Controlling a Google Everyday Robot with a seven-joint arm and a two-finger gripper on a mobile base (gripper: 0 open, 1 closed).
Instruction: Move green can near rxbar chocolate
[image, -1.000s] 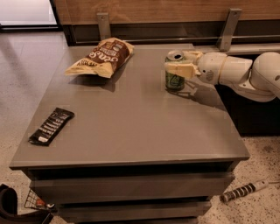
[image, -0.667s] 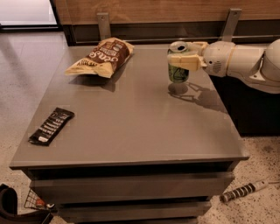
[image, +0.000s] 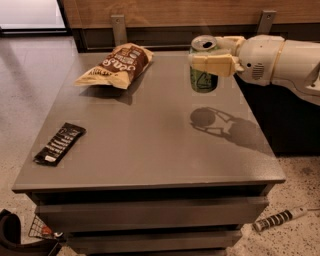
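**Green can held aloft, well apart from the bar**

The green can (image: 203, 80) is clasped upright by the jaws at the upper right of the frame. It is held clear of the desk (image: 150, 140), its shadow cast below, presumably for carrying. The rxbar chocolate (image: 60, 144) lies flat at the lower left, well apart. Its white lettering, the chip bag (image: 117, 65) print and the can's pale logo cannot be read.

Nothing legible: the rxbar chocolate's (image: 59, 144) white rows, the chip bag's (image: 116, 65) print, the logo on the green can (image: 203, 80), gripped by the end effector (image: 204, 54) above the table's (image: 150, 145) far right.
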